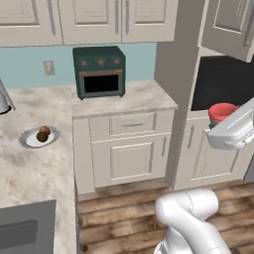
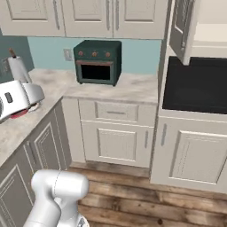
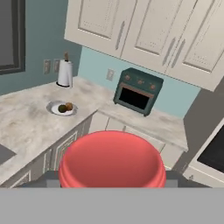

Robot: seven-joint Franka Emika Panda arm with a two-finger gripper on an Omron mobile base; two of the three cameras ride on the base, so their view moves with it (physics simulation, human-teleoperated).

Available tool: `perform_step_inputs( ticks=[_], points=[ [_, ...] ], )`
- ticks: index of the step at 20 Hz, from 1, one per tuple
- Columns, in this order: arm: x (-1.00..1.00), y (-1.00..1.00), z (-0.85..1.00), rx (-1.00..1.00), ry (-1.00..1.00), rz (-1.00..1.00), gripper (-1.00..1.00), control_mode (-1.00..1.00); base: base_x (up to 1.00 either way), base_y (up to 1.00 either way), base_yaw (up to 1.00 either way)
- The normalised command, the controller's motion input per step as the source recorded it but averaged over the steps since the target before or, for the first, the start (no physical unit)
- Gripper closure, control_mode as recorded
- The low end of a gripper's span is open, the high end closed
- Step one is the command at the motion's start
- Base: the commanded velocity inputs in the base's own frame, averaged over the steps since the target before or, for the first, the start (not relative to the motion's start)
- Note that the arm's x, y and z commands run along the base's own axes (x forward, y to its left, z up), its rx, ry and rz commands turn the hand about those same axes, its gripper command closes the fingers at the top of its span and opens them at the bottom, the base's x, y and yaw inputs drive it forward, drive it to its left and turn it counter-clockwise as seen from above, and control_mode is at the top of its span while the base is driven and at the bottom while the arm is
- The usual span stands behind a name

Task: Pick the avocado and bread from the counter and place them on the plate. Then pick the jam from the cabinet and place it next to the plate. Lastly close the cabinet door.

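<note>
Gripped in the robot's two-finger gripper (image 1: 222, 124) is the small squat jam jar with a round red top (image 3: 112, 159), held in mid-air above the wooden plank floor (image 1: 124, 211), well apart from the counter; the red lid looms at the bottom of the hand view between the jaws.

Around it, the beige marbled stone counter (image 1: 30, 163) runs along the left and turns a corner under the pale blue wall (image 2: 142, 55). Cream upper cabinets with slim metal handles (image 1: 89, 20) hang above. At the right, a tall cream cabinet door with a raised panel (image 1: 233, 25) stands swung open above a black appliance (image 2: 195, 86). A dark green toaster oven (image 1: 99, 72) sits on the corner stretch of counter.

Farther left on the counter rests the round plate with a white centre and grey rim (image 1: 31, 141), carrying the dark olive-green avocado (image 1: 41, 137) and the orange-brown bread roll (image 1: 45, 130), touching each other.
</note>
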Motion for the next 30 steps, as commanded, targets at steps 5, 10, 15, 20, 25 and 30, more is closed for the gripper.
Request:
perform_step_inputs(
  ticks=[5,10,15,20,25,30],
  points=[
    [0.00,0.00,0.00,0.00,0.00,0.00,1.00,1.00,-0.01,0.94,-0.02],
    [0.00,0.00,0.00,0.00,0.00,0.00,1.00,1.00,0.00,0.82,0.01],
    [0.00,0.00,0.00,0.00,0.00,0.00,1.00,1.00,0.00,0.40,0.16],
    [0.00,0.00,0.00,0.00,0.00,0.00,1.00,1.00,0.10,0.18,0.29],
    [0.00,0.00,0.00,0.00,0.00,0.00,1.00,1.00,0.47,0.10,0.08],
    [0.00,0.00,0.00,0.00,0.00,0.00,1.00,1.00,0.75,-0.18,-0.06]
  ],
)
